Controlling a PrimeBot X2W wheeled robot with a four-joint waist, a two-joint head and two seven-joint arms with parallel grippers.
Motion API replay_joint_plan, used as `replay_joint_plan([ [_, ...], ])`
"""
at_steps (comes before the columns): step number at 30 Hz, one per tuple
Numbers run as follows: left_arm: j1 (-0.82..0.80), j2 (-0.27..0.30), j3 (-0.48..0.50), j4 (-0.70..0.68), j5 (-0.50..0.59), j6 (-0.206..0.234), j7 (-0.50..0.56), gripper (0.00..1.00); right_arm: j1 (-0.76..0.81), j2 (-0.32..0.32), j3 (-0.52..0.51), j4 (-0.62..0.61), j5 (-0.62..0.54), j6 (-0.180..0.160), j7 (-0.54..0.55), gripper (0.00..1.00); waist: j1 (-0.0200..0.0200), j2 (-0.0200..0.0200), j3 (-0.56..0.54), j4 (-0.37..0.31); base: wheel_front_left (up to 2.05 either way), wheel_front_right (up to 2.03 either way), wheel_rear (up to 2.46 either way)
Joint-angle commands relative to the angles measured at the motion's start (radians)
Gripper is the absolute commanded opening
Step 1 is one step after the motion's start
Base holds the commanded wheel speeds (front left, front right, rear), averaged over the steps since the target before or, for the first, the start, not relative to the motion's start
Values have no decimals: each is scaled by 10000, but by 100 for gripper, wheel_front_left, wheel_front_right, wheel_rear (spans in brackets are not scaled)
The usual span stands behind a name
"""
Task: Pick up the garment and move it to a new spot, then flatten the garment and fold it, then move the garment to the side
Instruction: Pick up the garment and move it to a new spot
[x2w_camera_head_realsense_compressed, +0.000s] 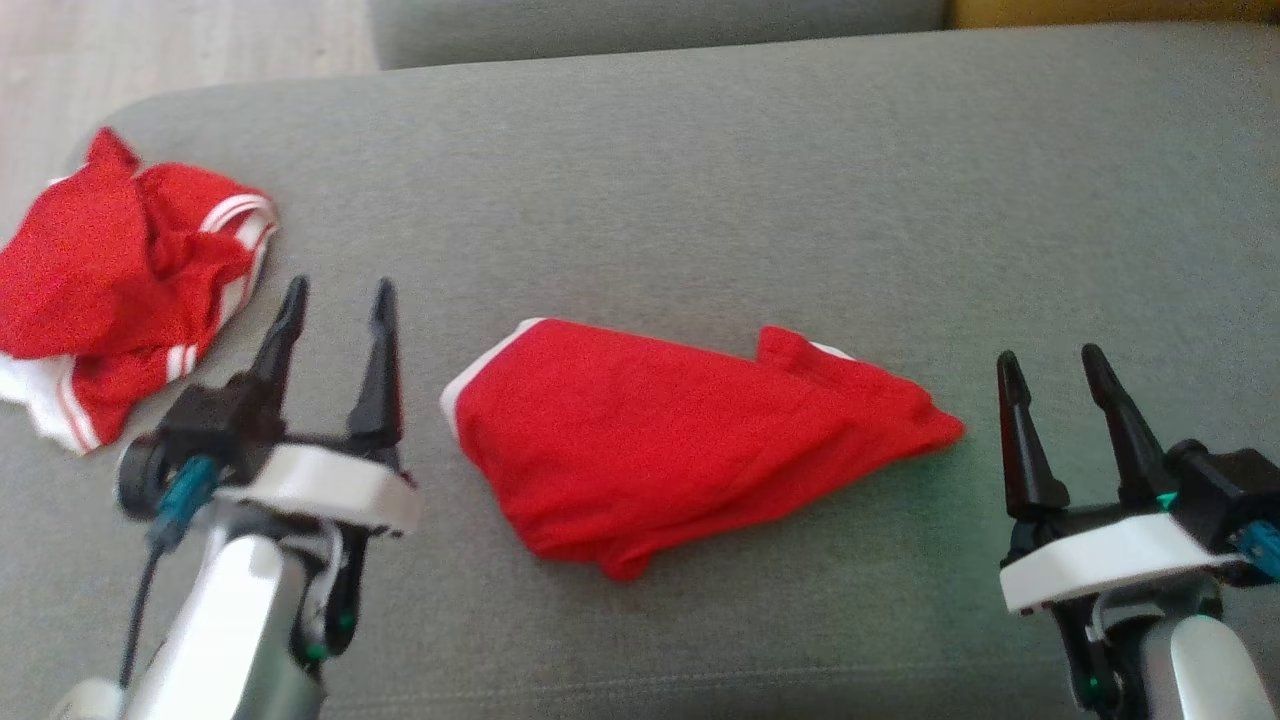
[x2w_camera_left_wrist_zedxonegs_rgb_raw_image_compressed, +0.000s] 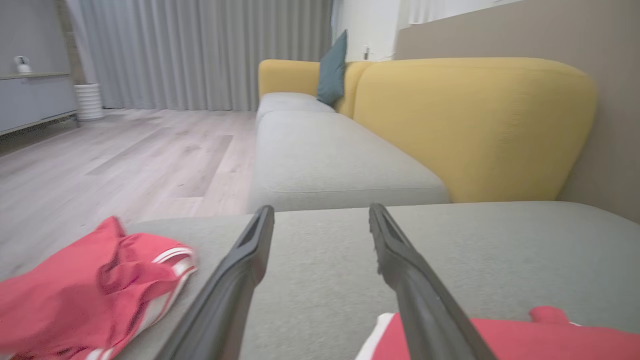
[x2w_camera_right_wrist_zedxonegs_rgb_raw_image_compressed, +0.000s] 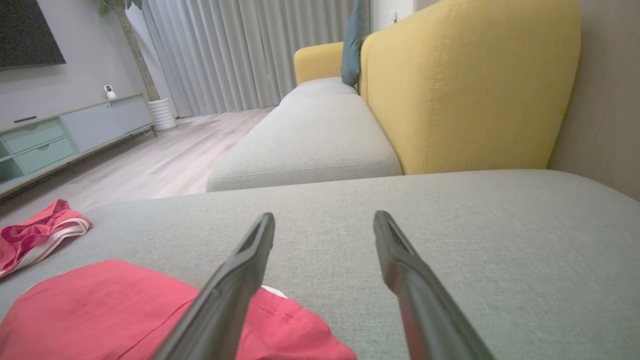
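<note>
A red garment (x2w_camera_head_realsense_compressed: 680, 440) with white trim lies folded on the grey sofa seat (x2w_camera_head_realsense_compressed: 760, 180) between my two grippers. It shows at the lower right in the left wrist view (x2w_camera_left_wrist_zedxonegs_rgb_raw_image_compressed: 530, 340) and at the lower left in the right wrist view (x2w_camera_right_wrist_zedxonegs_rgb_raw_image_compressed: 115, 310). My left gripper (x2w_camera_head_realsense_compressed: 338, 298) is open to the garment's left, apart from it, nothing between its fingers. My right gripper (x2w_camera_head_realsense_compressed: 1050, 360) is open just right of the garment's pointed end, also empty. In both wrist views the fingers (x2w_camera_left_wrist_zedxonegs_rgb_raw_image_compressed: 240, 280) (x2w_camera_right_wrist_zedxonegs_rgb_raw_image_compressed: 240, 280) stand spread over bare grey cushion.
A second red garment (x2w_camera_head_realsense_compressed: 120, 280) with white stripes lies crumpled at the seat's far left edge, seen too in the left wrist view (x2w_camera_left_wrist_zedxonegs_rgb_raw_image_compressed: 90, 295) and right wrist view (x2w_camera_right_wrist_zedxonegs_rgb_raw_image_compressed: 35, 235). Yellow sofa backrest (x2w_camera_left_wrist_zedxonegs_rgb_raw_image_compressed: 470, 125) and another grey cushion (x2w_camera_left_wrist_zedxonegs_rgb_raw_image_compressed: 325, 155) lie beyond. Wooden floor (x2w_camera_left_wrist_zedxonegs_rgb_raw_image_compressed: 100, 160) lies to the left.
</note>
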Motion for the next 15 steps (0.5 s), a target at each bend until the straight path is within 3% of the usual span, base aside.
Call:
replay_joint_plan([
  [1,-150,268,576,-424,37,-60,-59,100,-68,-57,193,-395,-73,42,62,100,0,-1,-134,282,0,0,0],
  [7,668,361,1285,-574,159,-460,-60,100,121,-57,263,-461,-155,42,263,100,0,-1,-355,349,0,0,0],
  [15,1651,385,1308,-729,497,-680,-60,100,603,-57,334,-605,-231,42,523,100,0,-1,-751,195,0,0,0],
])
